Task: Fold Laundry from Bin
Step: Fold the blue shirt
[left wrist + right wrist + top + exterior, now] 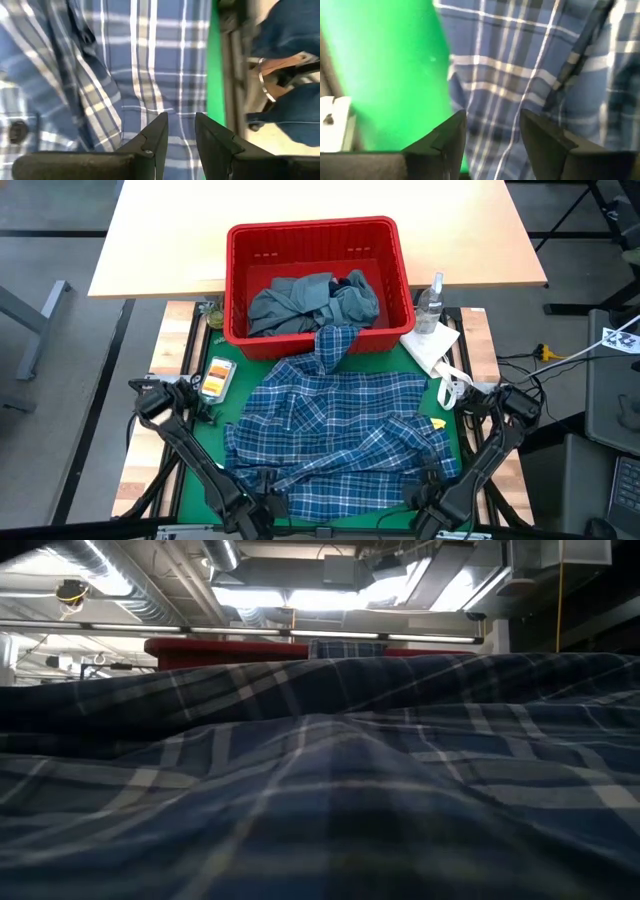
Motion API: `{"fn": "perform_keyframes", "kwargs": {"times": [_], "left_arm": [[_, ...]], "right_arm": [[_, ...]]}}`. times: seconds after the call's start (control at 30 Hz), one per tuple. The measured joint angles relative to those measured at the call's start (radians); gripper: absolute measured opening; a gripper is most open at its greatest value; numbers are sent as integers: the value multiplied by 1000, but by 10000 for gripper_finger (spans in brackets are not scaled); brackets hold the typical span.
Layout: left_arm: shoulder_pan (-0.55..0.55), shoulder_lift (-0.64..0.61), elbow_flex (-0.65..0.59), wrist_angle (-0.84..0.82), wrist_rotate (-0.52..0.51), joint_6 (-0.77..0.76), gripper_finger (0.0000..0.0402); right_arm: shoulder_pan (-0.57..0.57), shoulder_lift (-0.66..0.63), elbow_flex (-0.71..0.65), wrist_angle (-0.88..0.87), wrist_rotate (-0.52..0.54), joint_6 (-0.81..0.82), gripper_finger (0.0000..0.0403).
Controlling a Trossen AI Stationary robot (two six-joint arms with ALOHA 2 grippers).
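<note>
Down at six o'clock on the surface (pixel 432 355), both grippers, left gripper (pixel 181 131) narrowly parted and right gripper (pixel 492 131) wider, hover empty over the plaid shirt (pixel 340 430): best pinch its near hem squarely before spreading.

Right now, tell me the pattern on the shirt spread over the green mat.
Blue-and-white plaid; the shirt shows best in the high view.

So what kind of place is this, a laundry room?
More likely a robotics lab or workshop: bare ceiling ducts overhead, two robot arms at a green work mat, and a plaid shirt spread beside a red bin.
</note>
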Motion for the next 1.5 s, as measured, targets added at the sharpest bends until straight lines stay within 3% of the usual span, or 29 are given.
{"fn": "perform_keyframes", "kwargs": {"times": [0.2, 0.5, 0.67, 0.8, 0.97, 1.13, 1.33, 1.5], "left_arm": [[11, -112, 0, -13, -14, 61, 92], [105, -254, 0, -40, -95, 298, 92], [280, -342, 1, -75, -49, 486, 91], [472, -385, 1, -101, 63, 637, 91], [692, -392, 1, -118, 266, 713, 91], [828, -391, -11, -113, 417, 765, 91], [878, -390, -13, -112, 468, 764, 91], [864, -390, -13, -110, 453, 774, 91]], "right_arm": [[0, 0, 156, -135, 56, -31, 186], [-48, -14, 360, -350, 359, -114, 186], [-188, -111, 359, -357, 467, -383, 186], [-365, -207, 335, -353, 552, -561, 186], [-573, -316, 264, -350, 557, -707, 186], [-736, -401, 125, -303, 511, -858, 186], [-917, -516, -138, -127, 305, -997, 186], [-1074, -591, -343, -79, 183, -1003, 186]]}}
